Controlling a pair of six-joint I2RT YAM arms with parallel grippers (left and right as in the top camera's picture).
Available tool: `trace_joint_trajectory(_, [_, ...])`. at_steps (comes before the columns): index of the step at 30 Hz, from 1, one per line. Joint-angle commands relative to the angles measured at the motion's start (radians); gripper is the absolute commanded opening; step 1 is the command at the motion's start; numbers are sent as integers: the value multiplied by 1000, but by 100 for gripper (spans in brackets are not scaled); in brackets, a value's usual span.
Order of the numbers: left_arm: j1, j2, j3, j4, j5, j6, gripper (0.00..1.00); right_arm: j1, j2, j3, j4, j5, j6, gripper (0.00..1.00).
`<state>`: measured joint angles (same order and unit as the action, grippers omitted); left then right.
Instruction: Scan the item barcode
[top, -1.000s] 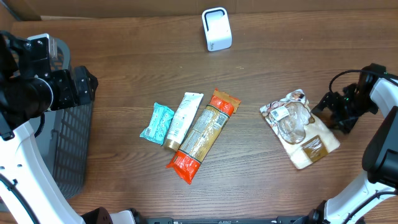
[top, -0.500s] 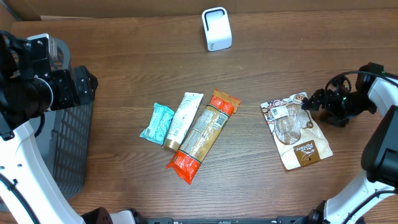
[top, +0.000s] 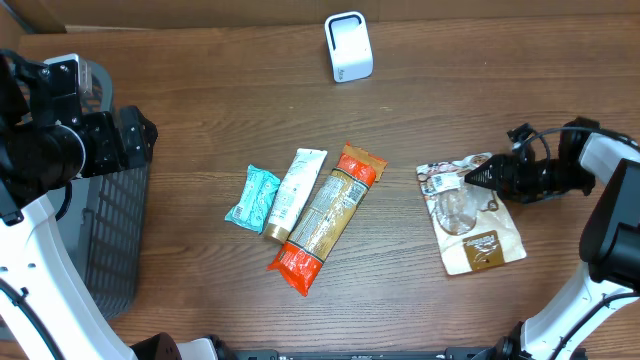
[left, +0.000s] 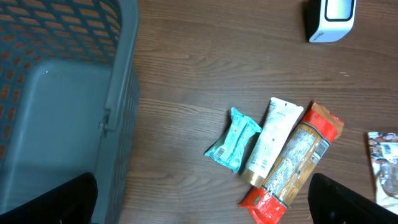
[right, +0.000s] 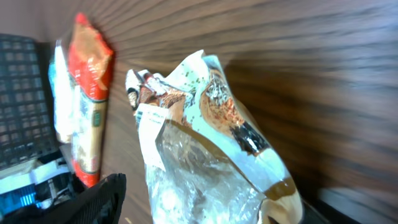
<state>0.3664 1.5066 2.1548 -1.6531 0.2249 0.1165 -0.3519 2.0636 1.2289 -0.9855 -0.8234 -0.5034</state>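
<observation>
A brown and white pouch (top: 468, 215) with a clear window lies flat at the right, a white label (top: 440, 181) on its upper end. My right gripper (top: 478, 177) reaches in from the right over the pouch's upper right edge. In the right wrist view the pouch (right: 205, 143) fills the gap between the wide-apart jaws of the right gripper (right: 211, 210). The white scanner (top: 348, 46) stands at the back centre. My left gripper (top: 135, 140) hangs open at the far left above the basket, with nothing in the left gripper (left: 202, 208).
A grey mesh basket (top: 100, 240) sits at the left edge. A teal packet (top: 253, 198), a white tube (top: 296, 192) and a long orange bag (top: 327, 217) lie side by side mid-table. A cardboard wall runs along the back.
The pouch turned clockwise, shifting slightly left. My right gripper moved left from beside the pouch onto its upper edge. The left arm stayed still.
</observation>
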Motion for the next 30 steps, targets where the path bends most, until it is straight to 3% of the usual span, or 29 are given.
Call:
trace_joint_trajectory(1, [0,5,0,1,12,26,100,29,32,-96,53,19,-50,74])
trace_joint_trajectory(5, [0,5,0,1,12,26,100,67,32,-194,129,-45,-38,69])
trace_joint_trajectory(7, [0,5,0,2,12,26,99,90,32,-198,129,-46,23,51])
trace_joint_trajectory(10, [0,5,0,1,12,26,100,127,32,-198,139,-46,87,41])
trace_joint_trajectory(16, [0,5,0,1,12,26,100,189,32,-198,216,-56,196,14])
trace_joint_trajectory(20, [0,5,0,1,12,26,100,195,32,-192,222,-108,198,4])
trace_joint_trajectory(24, [0,5,0,1,12,26,100,187,30,-142,169,-127,225,4])
trace_joint_trajectory(30, [0,5,0,1,12,26,99,163,-27,19,-51,-147,192,4])
